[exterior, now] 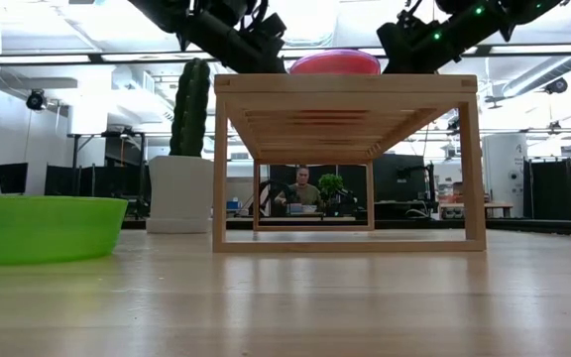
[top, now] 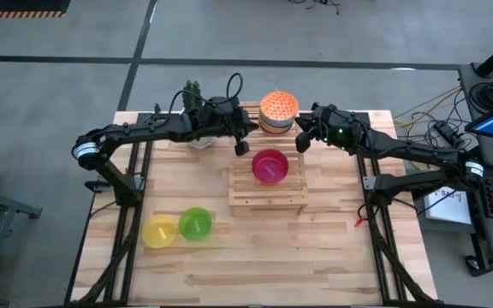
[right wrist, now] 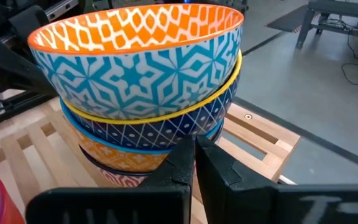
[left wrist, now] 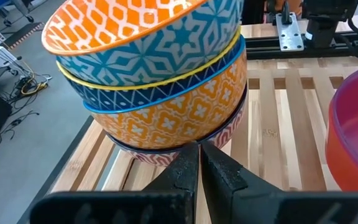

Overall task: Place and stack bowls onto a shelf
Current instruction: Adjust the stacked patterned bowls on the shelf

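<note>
- Overhead: light butcher-block tabletop [top: 255,257] on a black frame, grey floor all round; at table height, a lab with desks and a seated person [exterior: 302,188] far behind.
- At centre: slatted wooden shelf [top: 268,202], carrying a magenta bowl [top: 270,165] near its middle and a stack of patterned bowls [top: 277,112] at its 12 o'clock edge, orange-lattice bowl [right wrist: 135,56] uppermost.
- Toward 8 o'clock on the table: yellow bowl [top: 159,231] touching green bowl [top: 195,223], well apart from the shelf.
- At 11 o'clock of the shelf: cactus [exterior: 190,107] in a white pot [exterior: 179,193].
- Left gripper [left wrist: 199,163]: fingers pressed together, empty, at 9 o'clock of the stack, near its lowest bowl.
- Right gripper [right wrist: 195,163]: fingers pressed together, empty, at 3 o'clock of the stack.
</note>
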